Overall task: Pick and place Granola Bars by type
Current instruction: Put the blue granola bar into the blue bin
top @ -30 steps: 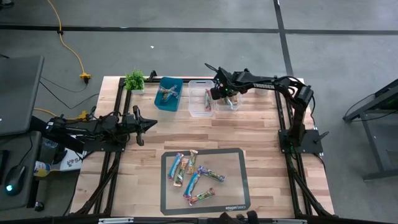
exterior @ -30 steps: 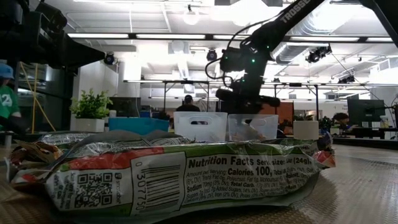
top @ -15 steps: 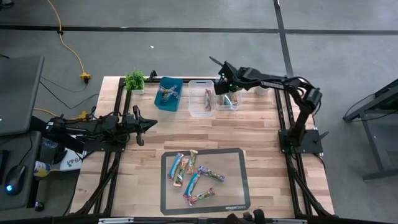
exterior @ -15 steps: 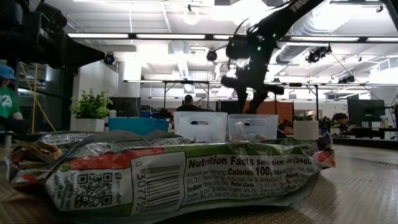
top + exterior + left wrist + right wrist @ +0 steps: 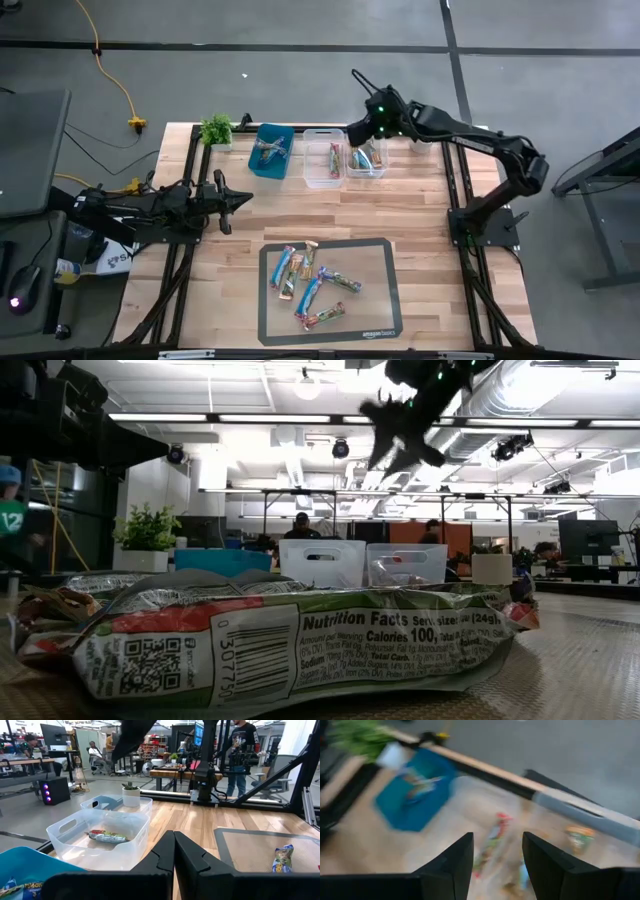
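Several granola bars (image 5: 312, 280) lie flat on a grey mat; one fills the foreground of the low view (image 5: 300, 645). More bars lie in the teal bin (image 5: 271, 150) and in the two clear bins (image 5: 323, 157) (image 5: 365, 159). My right gripper (image 5: 358, 105) hangs open and empty high above the right-hand clear bin, seen near the top of the low view (image 5: 400, 435); its own view (image 5: 497, 865) looks down on the bins. My left gripper (image 5: 240, 200) waits shut over the table's left part (image 5: 174, 855).
A small potted plant (image 5: 216, 129) stands at the far left corner beside the teal bin. A white cup (image 5: 421, 143) sits right of the clear bins. Bare wood lies between the bins and the mat (image 5: 375, 320). People stand in the room beyond the table.
My right gripper has risen from just over the right-hand clear bin, climbing steadily and drifting toward the table's far edge. The left arm has kept still.
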